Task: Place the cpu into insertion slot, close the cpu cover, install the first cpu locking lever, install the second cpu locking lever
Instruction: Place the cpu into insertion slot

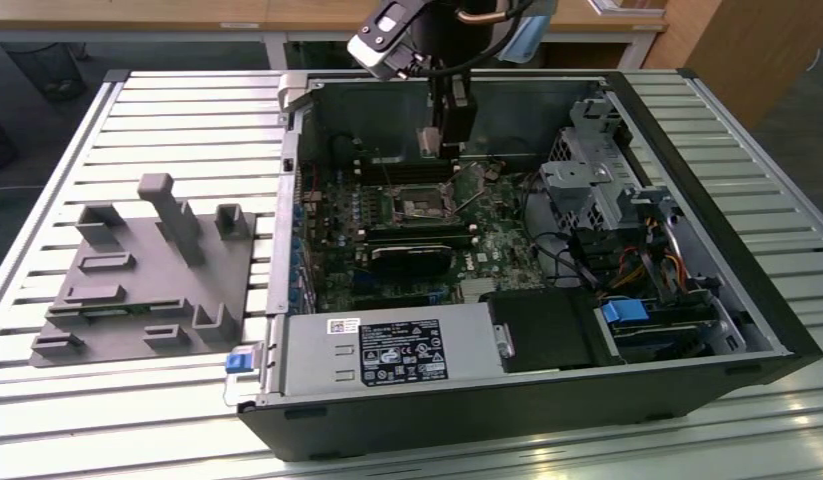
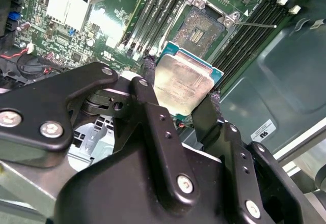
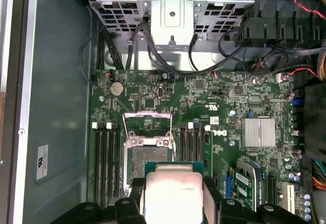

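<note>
In the exterior view my arm drops straight down into the open computer case (image 1: pixel 518 420). My gripper (image 1: pixel 445 158) hangs above the board, near the insertion slot (image 1: pixel 422 203).

In the second wrist view my 2 fingers (image 2: pixel 148 74) are clamped on the cpu (image 2: pixel 186 79) by opposite edges, its metal top facing the camera. The bare slot lies just beyond it. I judge the chip light, stiff and thin, with a delicate underside, so the edges are the right hold.

In the first wrist view the cpu hovers close to the slot, whose cpu cover (image 3: pixel 147 114) stands open.
</note>
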